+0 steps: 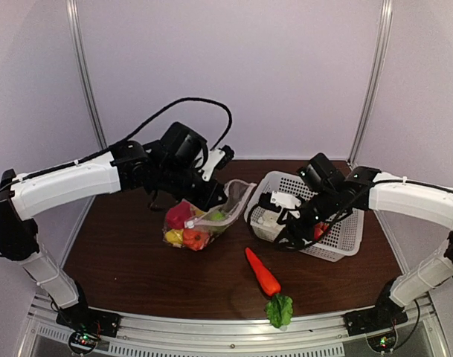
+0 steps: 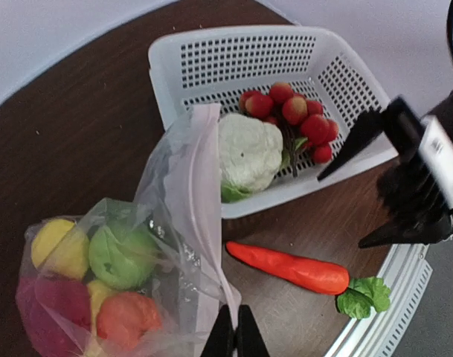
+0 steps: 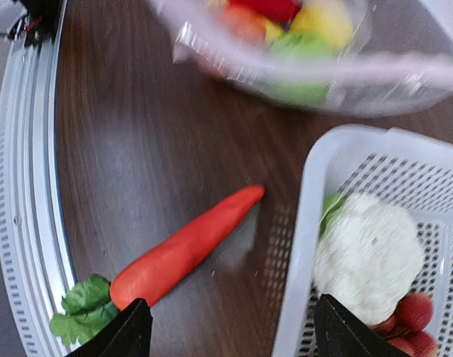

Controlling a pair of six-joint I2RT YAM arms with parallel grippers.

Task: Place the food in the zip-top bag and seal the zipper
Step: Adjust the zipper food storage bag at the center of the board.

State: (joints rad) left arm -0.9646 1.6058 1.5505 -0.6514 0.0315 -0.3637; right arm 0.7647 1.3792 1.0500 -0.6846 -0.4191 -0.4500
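The clear zip-top bag (image 1: 205, 220) lies mid-table, its mouth lifted toward the basket. It holds a yellow lemon (image 2: 57, 245), a green lime (image 2: 120, 256), a red pepper (image 2: 51, 306) and an orange piece (image 2: 127, 317). My left gripper (image 2: 236, 331) is shut on the bag's mouth edge by the pale zipper (image 2: 200, 201); it also shows in the top view (image 1: 219, 198). My right gripper (image 3: 233, 336) is open and empty, above the basket's near-left rim between the carrot (image 3: 185, 249) and the cauliflower (image 3: 367, 256). Red radishes (image 2: 289, 115) lie beside the cauliflower (image 2: 247, 152) in the basket.
The white mesh basket (image 1: 347, 247) stands right of the bag, close to its mouth. The orange carrot with green leaves (image 1: 263, 275) lies on the brown table in front of the basket, near the metal front rail (image 1: 226, 331). Grey walls enclose the table.
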